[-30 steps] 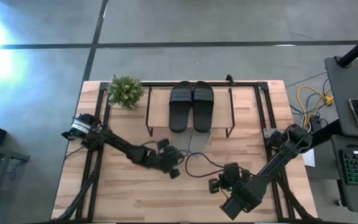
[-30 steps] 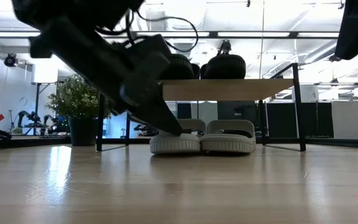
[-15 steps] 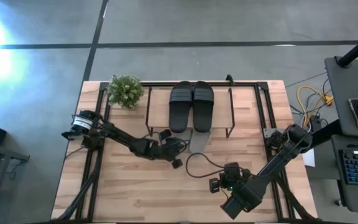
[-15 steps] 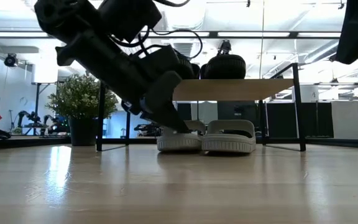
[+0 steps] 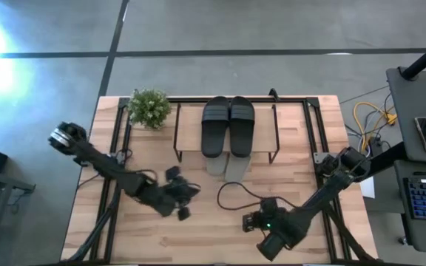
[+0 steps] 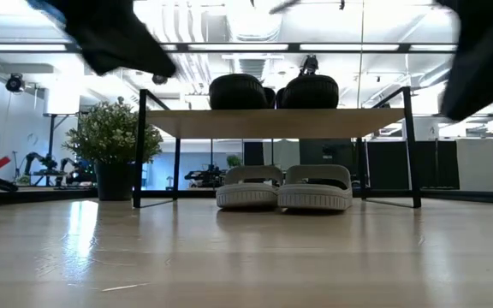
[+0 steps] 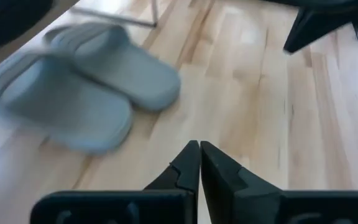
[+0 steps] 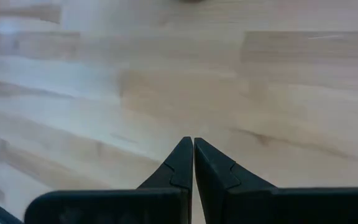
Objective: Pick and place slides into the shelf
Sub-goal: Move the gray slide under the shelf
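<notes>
No brand, label or legible writing is visible on any item. The shelf [image 5: 228, 125] stands at the middle of the worktop's [image 5: 287, 185] far edge, with the black pair of slides [image 5: 228, 125] side by side on its top board. The grey-green pair of slides [image 6: 284, 186] sits on the worktop beneath that board — the high view shows only their protruding ends, while the low view shows both in full, touching each other between the wire legs. A potted plant [image 5: 150, 108] occupies the far left corner. The left gripper [image 5: 177, 199] hangs over the worktop's left-centre, its jaws closed and empty; its wrist view shows the grey-green pair ahead. The right gripper [image 5: 254, 222] waits near the front edge, right of centre — jaws closed, holding nothing, bare wood before it. A black cable [image 5: 235, 193] loops across the worktop between the arms.
</notes>
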### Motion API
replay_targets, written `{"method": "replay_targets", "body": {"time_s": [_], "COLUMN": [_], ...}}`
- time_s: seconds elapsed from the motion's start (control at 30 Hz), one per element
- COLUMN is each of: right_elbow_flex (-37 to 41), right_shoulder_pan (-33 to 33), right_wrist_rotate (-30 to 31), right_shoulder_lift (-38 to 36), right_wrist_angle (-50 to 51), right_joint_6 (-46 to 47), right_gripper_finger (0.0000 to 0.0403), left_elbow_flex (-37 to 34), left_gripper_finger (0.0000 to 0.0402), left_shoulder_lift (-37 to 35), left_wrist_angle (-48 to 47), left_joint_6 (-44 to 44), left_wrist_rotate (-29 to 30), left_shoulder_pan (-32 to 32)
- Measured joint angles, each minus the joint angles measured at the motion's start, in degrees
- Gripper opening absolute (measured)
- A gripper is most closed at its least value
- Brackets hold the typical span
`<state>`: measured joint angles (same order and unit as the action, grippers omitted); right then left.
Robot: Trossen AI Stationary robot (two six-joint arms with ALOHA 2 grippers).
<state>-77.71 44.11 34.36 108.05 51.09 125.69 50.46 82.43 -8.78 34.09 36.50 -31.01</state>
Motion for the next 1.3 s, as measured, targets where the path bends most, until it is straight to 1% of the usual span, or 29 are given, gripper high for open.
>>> {"method": "replay_targets", "body": {"time_s": [0.13, 0.2, 0.27, 0.33, 0.4, 0.5, 0.57, 0.67, 0.8, 0.93, 1.3], "right_elbow_flex": [4.6, 5.9, 6.7, 7.0, 7.0, 7.5, 8.6, 10.3, 11.5, 13.0, 15.9], "right_shoulder_pan": [-3.4, -6.0, -9.0, -11.8, -13.9, -15.8, -16.4, -16.4, -16.8, -17.8, -21.4], "right_wrist_rotate": [3.2, 3.3, 3.0, 2.2, 1.8, 0.4, -1.1, -1.5, -4.8, -6.1, -5.9], "right_shoulder_lift": [0.0, 0.0, 0.0, 0.0, 0.0, 0.0, 0.0, 0.0, 0.0, 0.1, 0.1], "right_wrist_angle": [-12.7, -18.0, -22.7, -24.7, -24.5, -23.6, -23.7, -23.7, -25.2, -27.8, -27.9], "right_joint_6": [-5.3, -12.0, -20.9, -27.4, -30.7, -31.1, -30.0, -28.0, -28.7, -30.8, -31.2], "right_gripper_finger": [0.0009, 0.0009, 0.0009, 0.0009, 0.0009, 0.0009, 0.0009, 0.0009, 0.0009, 0.0009, 0.0009], "left_elbow_flex": [-1.5, -1.8, -1.9, -2.1, -2.1, -2.1, -2.2, -3.4, -6.0, -7.5, -8.7], "left_gripper_finger": [0.0, 0.0, 0.0, 0.0, 0.0, 0.0, 0.0, 0.0, 0.0, 0.0, 0.0], "left_shoulder_lift": [-4.7, -5.8, -6.3, -6.4, -6.0, -5.5, -5.1, -4.8, -4.8, -4.9, -4.9], "left_wrist_angle": [-8.7, -11.8, -13.4, -14.6, -14.5, -14.6, -15.3, -18.2, -18.0, -17.8, -17.8], "left_joint_6": [9.0, 11.3, 12.1, 12.2, 12.2, 12.5, 15.3, 20.7, 23.7, 24.1, 24.1], "left_wrist_rotate": [3.7, 5.5, 6.1, 6.2, 6.2, 6.2, 6.3, 6.5, 6.5, 6.6, 6.9], "left_shoulder_pan": [-4.9, -6.8, -8.0, -8.9, -9.5, -10.3, -10.4, -11.0, -11.5, -11.5, -11.5]}}
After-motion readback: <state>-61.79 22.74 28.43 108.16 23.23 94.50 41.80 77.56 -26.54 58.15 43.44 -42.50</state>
